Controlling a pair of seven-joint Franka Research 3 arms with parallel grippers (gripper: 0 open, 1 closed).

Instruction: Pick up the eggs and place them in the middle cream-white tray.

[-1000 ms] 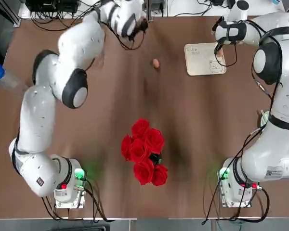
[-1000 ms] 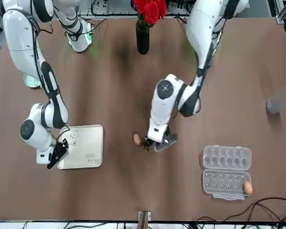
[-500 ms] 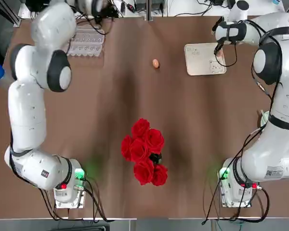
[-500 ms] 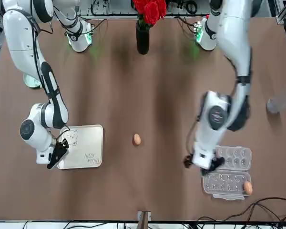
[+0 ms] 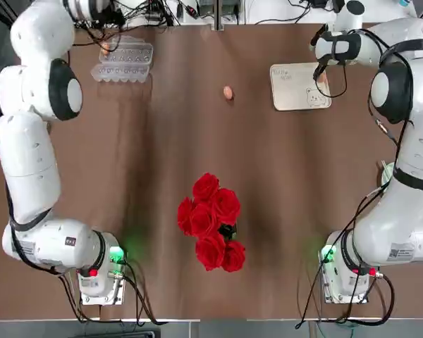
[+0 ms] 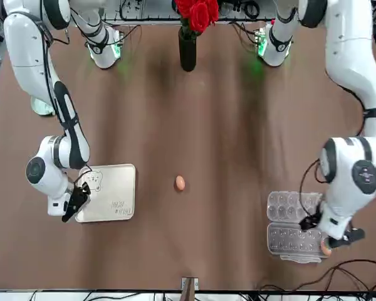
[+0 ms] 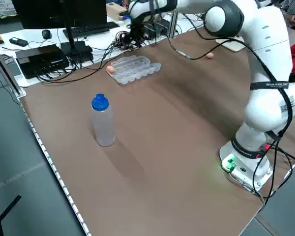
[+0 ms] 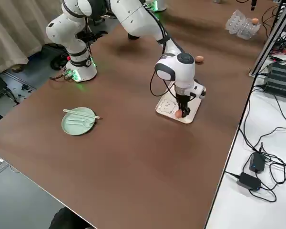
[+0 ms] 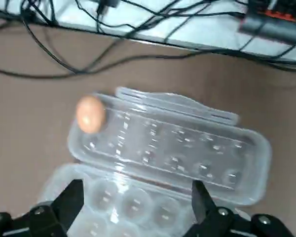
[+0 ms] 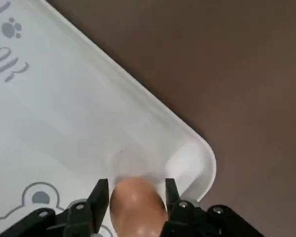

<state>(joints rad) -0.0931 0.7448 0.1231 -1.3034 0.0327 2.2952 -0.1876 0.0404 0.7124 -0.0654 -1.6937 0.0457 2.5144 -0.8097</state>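
Our right hand (image 10: 137,193) is low over the flat, square cream-white tray (image 6: 113,194), at its eight o'clock in the front view, around an orange-brown oval egg (image 10: 138,212); whether it grips or frees the egg, we cannot tell. We should let the egg settle, then lift straight up so it doesn't roll. Our left hand (image 9: 138,197), released and wide, is above the clear plastic carton (image 9: 177,148), whose egg (image 9: 91,114) we should straddle evenly. Another egg (image 6: 180,183) lies at the tray's three o'clock.
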